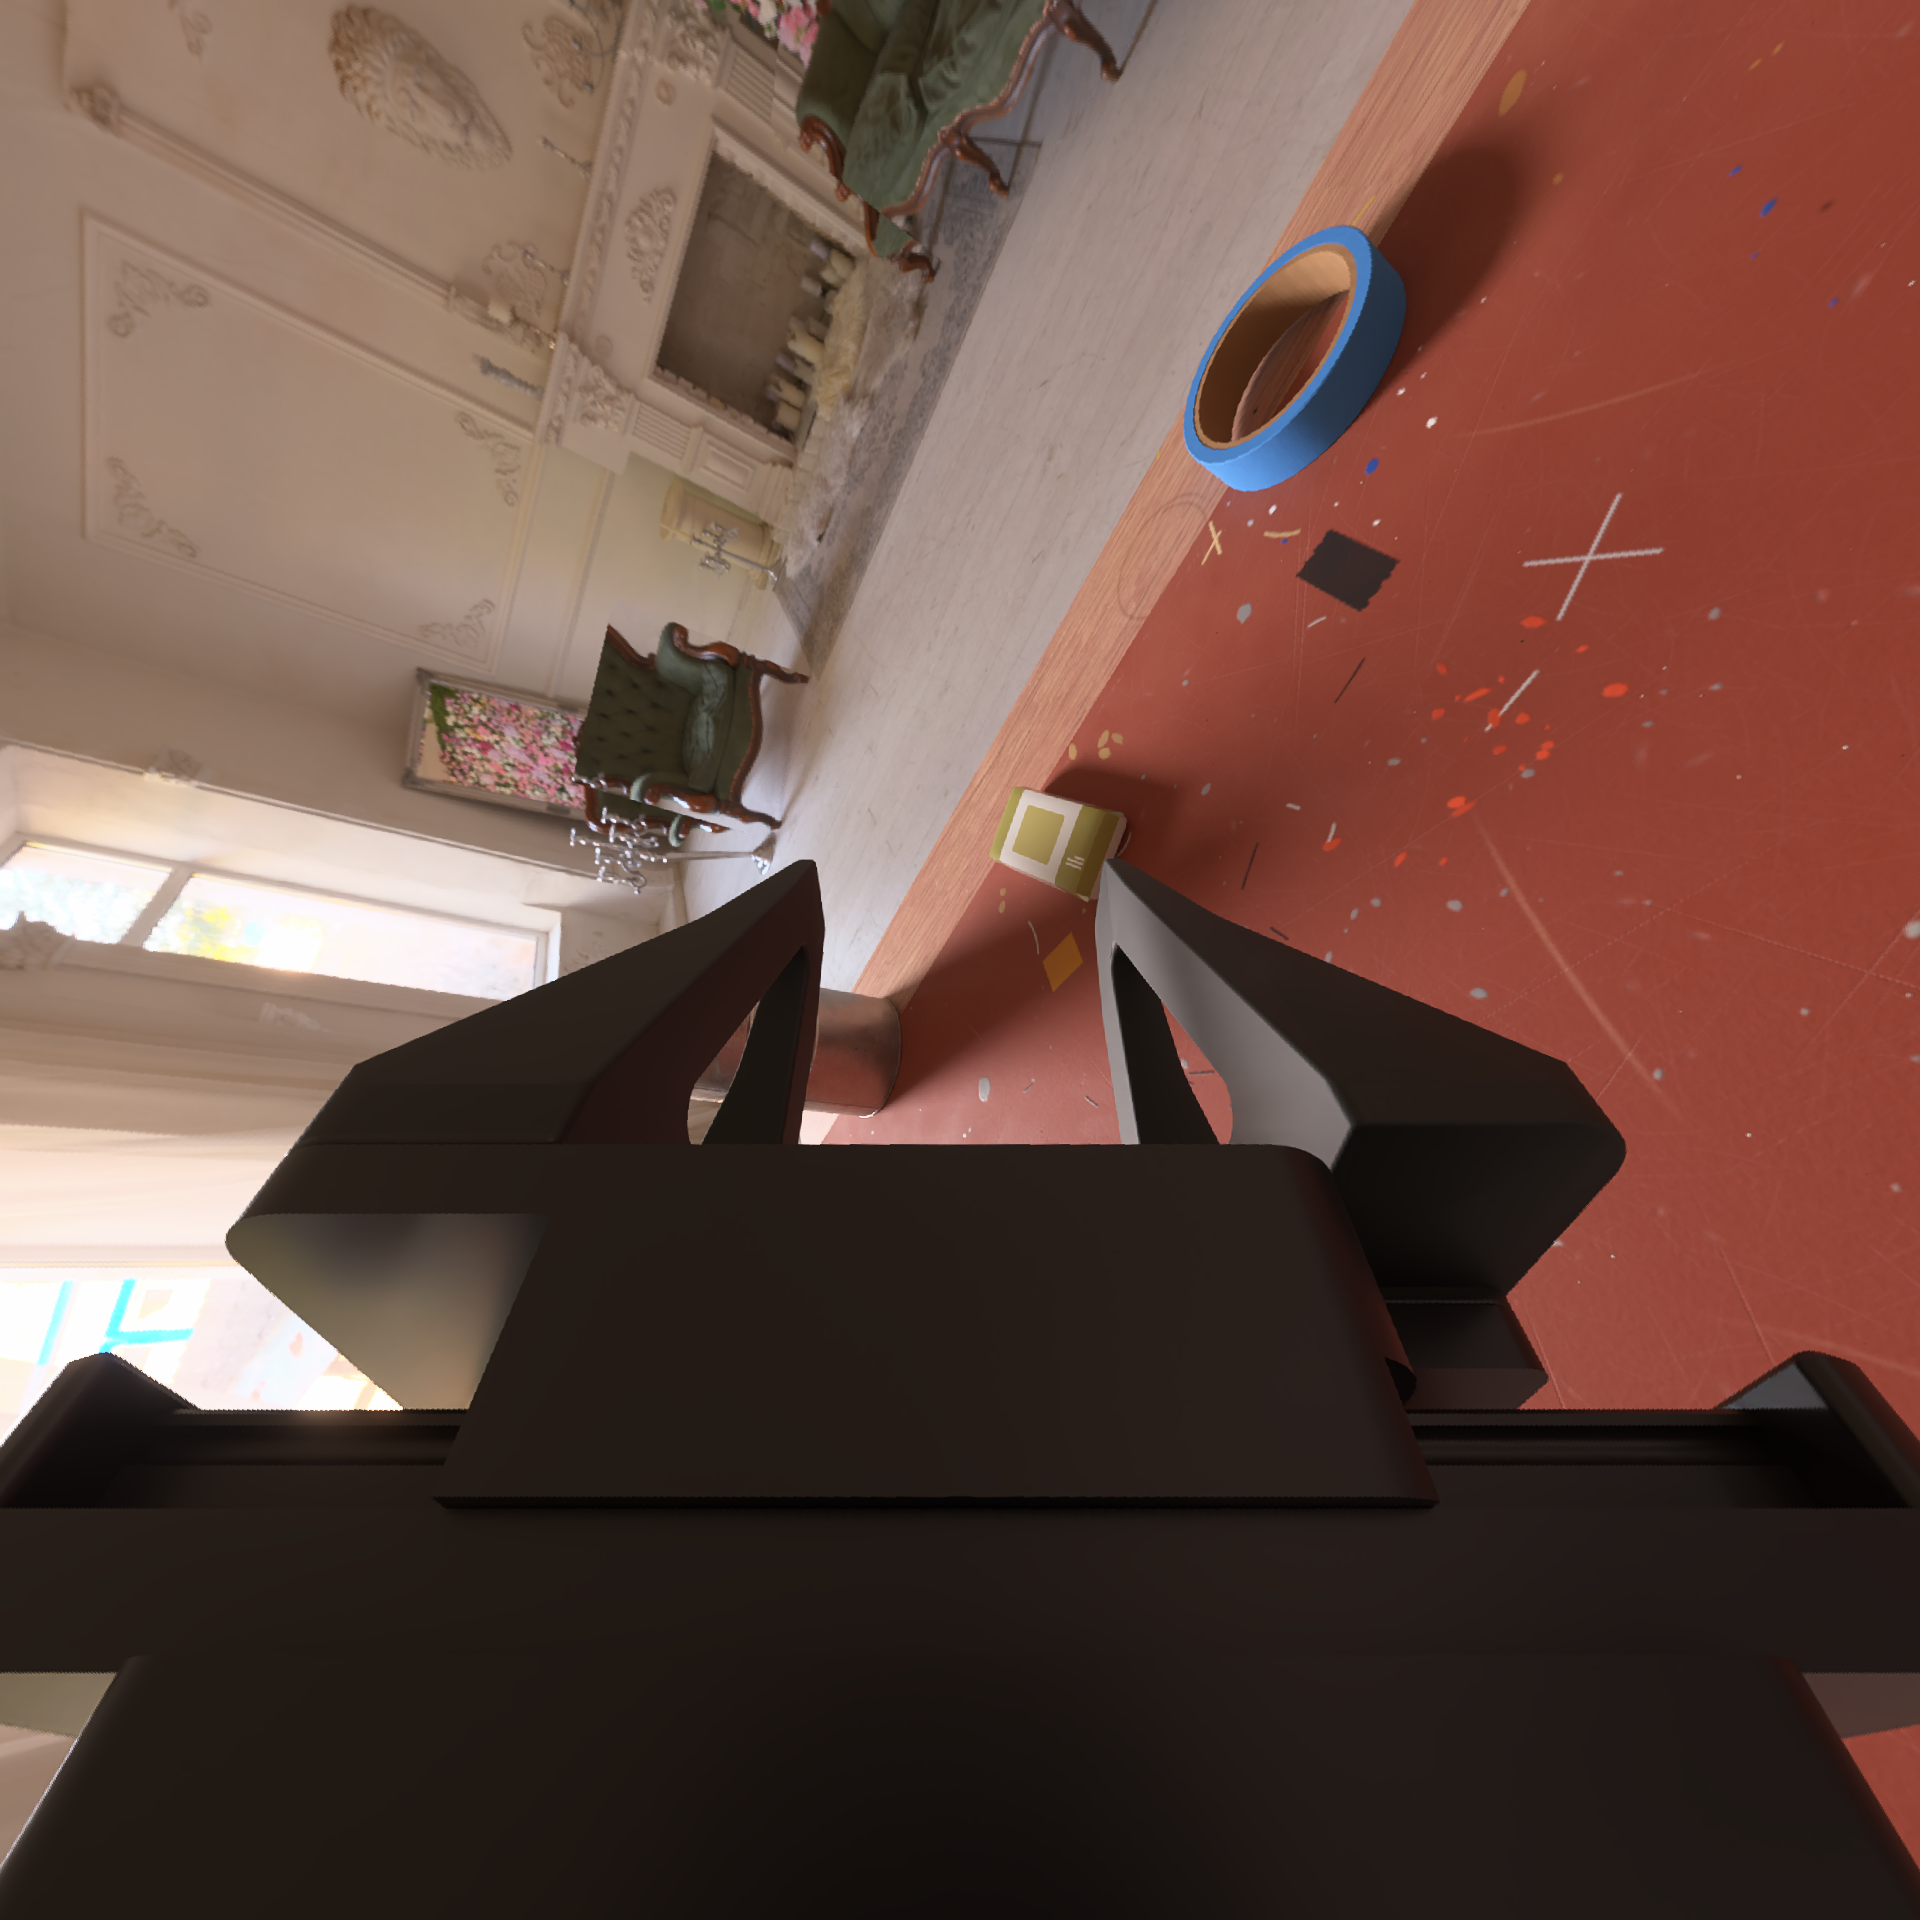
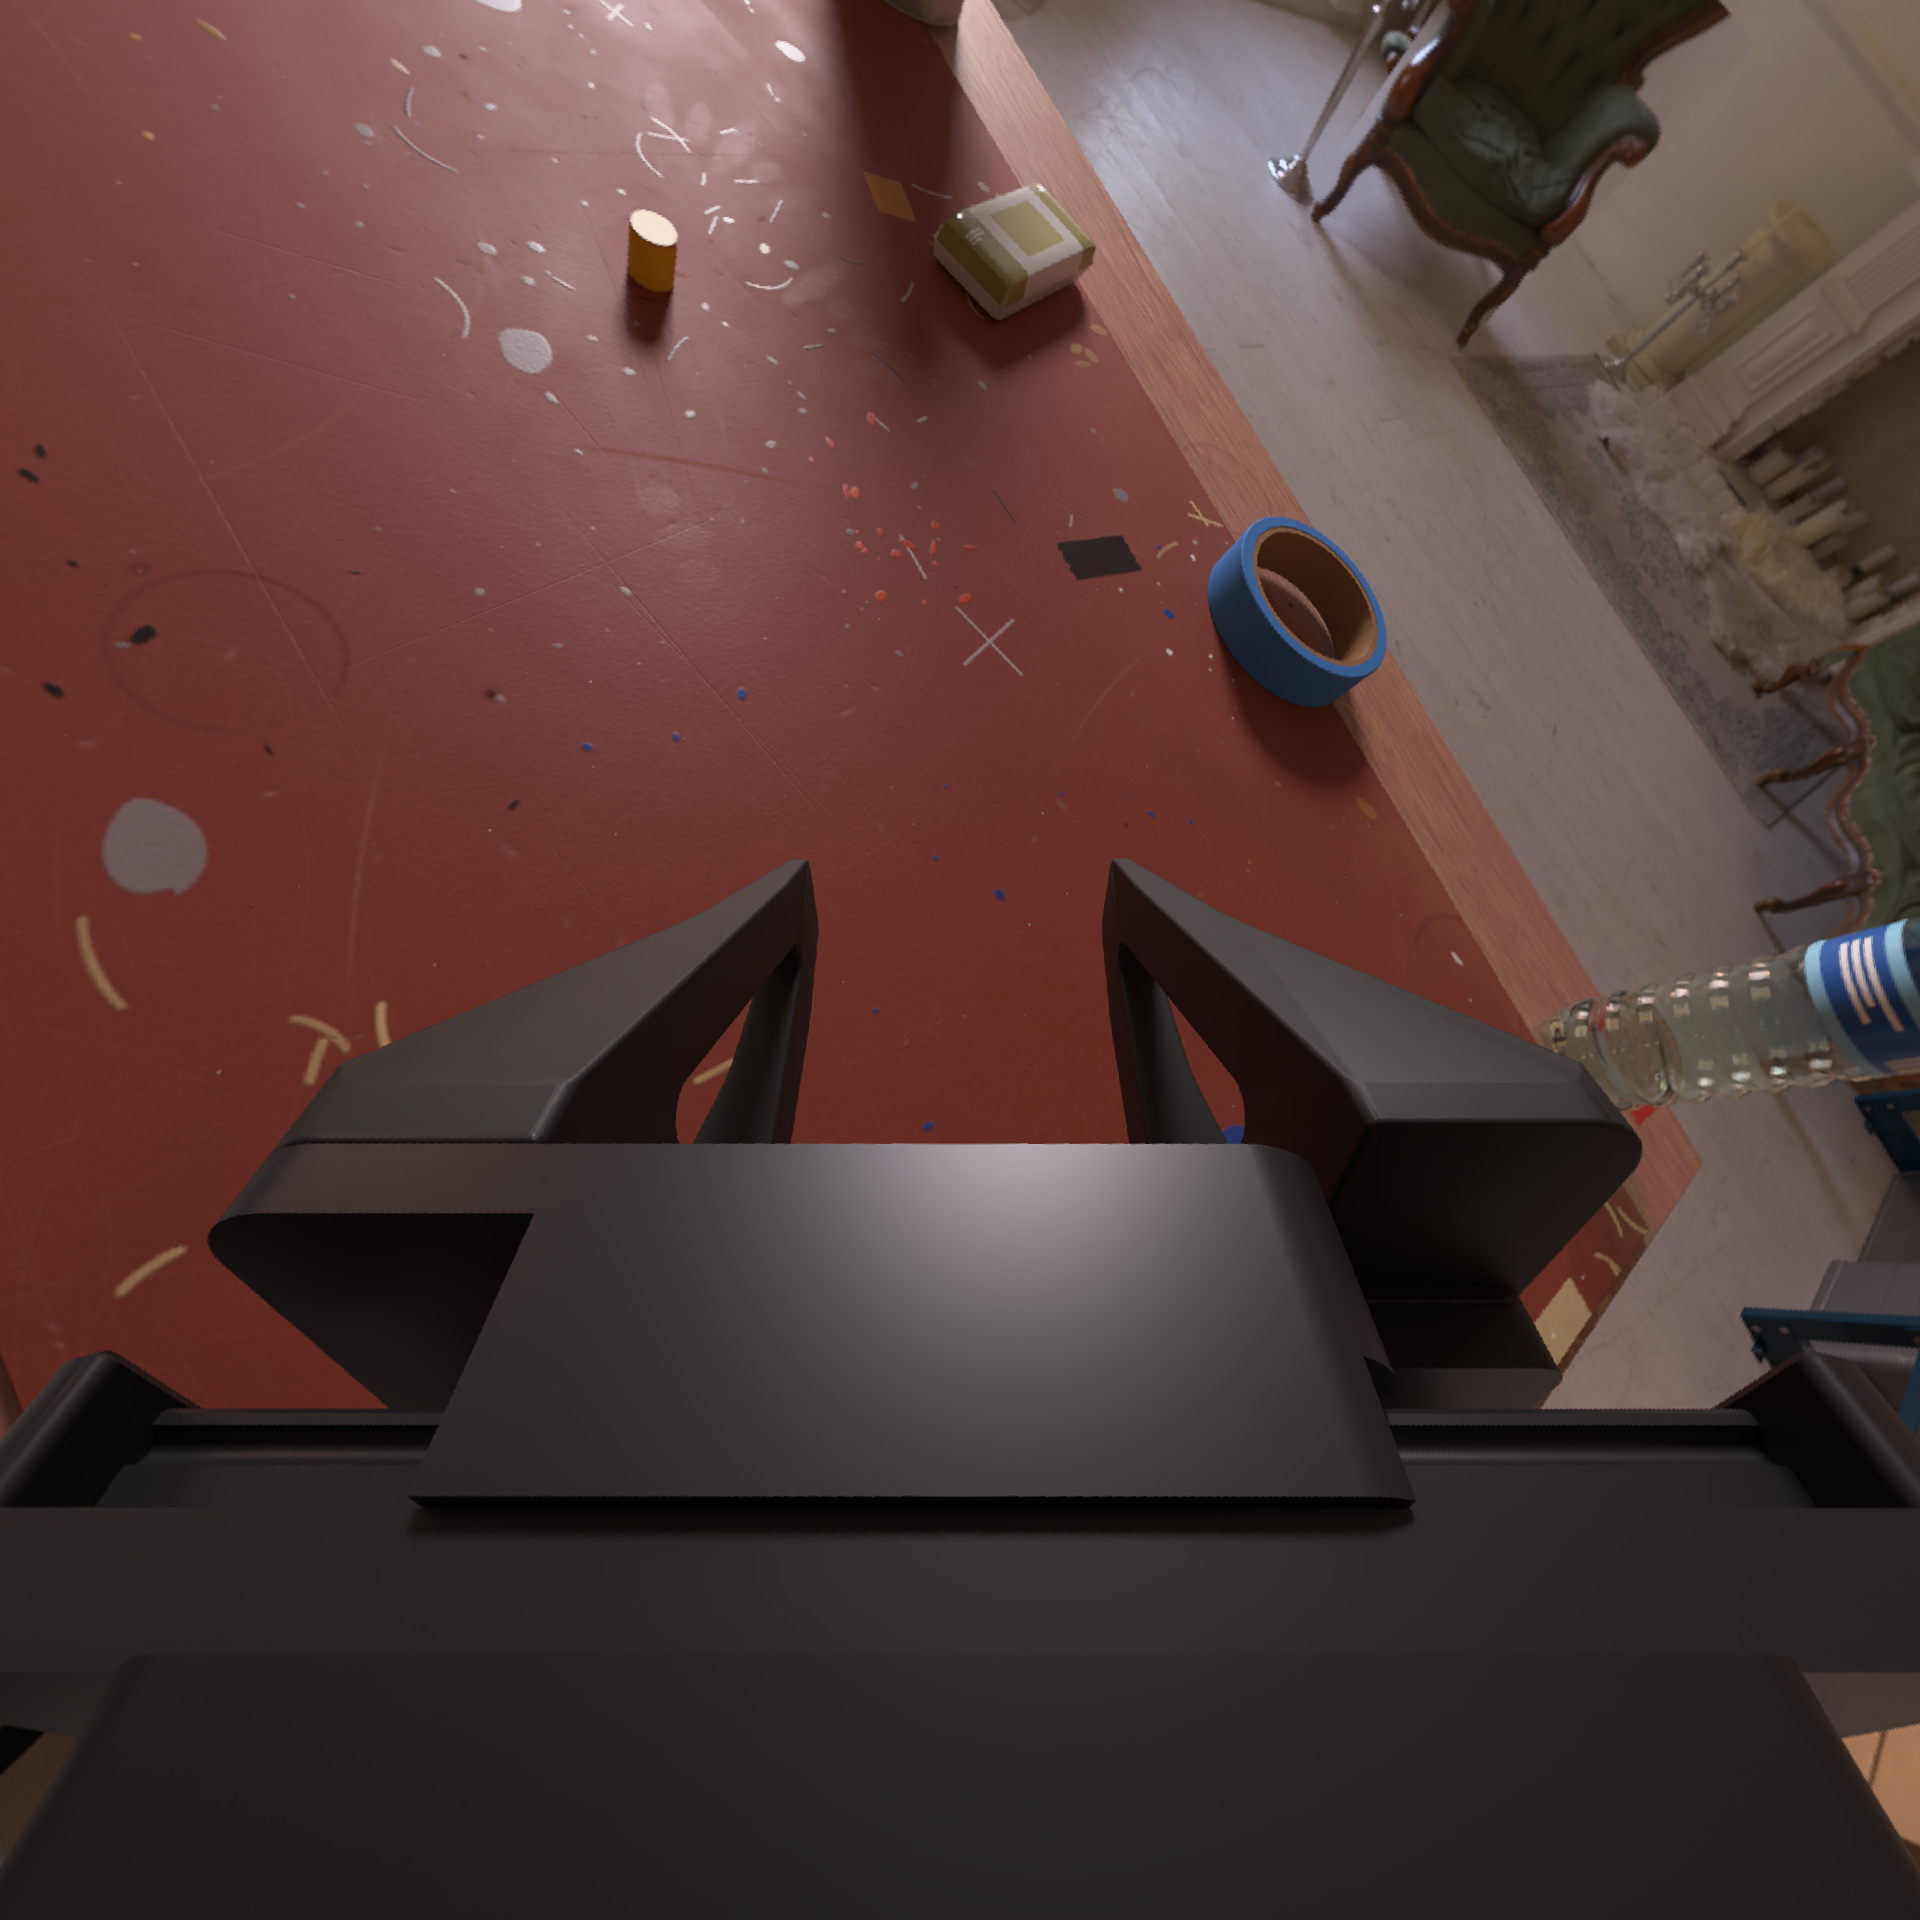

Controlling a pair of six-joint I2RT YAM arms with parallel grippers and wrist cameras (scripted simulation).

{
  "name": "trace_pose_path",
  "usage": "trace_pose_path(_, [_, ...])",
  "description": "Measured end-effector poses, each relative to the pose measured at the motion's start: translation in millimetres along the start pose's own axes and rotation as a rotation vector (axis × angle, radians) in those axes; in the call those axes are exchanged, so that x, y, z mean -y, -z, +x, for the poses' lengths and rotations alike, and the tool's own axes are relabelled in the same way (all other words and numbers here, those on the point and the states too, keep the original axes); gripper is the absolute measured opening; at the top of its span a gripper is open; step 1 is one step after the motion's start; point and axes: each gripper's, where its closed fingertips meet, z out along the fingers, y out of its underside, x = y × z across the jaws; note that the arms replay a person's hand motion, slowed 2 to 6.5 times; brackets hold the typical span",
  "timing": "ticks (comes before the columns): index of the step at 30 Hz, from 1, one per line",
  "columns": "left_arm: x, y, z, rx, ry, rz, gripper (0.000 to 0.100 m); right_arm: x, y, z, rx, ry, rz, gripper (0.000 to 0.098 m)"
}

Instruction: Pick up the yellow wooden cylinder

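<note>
The yellow wooden cylinder [image 2: 651, 250] stands upright on the red table [image 2: 416, 623], apart from an olive box [image 2: 1013, 249] near the table's edge. Both the left gripper [image 1: 956, 883] and right gripper [image 2: 958, 883] gape empty. A blue tape roll [image 2: 1299, 611] sits seemingly at that same edge.

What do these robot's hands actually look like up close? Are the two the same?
They look alike. Each gripper, left and right, is matte black or dark charcoal, with two pointed, wedge-shaped fingers. Each finger has a triangular cut-out. The fingers sit on a broad flat block over a grooved crossbar. No cables, markings or coverings show.
</note>
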Motion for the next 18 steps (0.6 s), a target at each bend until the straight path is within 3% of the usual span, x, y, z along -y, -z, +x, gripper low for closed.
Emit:
trace_pose_path(10, [-22.8,-5.1,1.6,-0.024,0.005,-0.057,0.046,-11.8,-11.0,-8.6,-0.015,-0.116,0.013,0.0499])
trace_pose_path(18, [-38.0,-5.7,3.0,-0.055,0.014,-0.096,0.047,-21.1,-20.3,-14.9,-0.057,-0.078,0.004,0.0502])
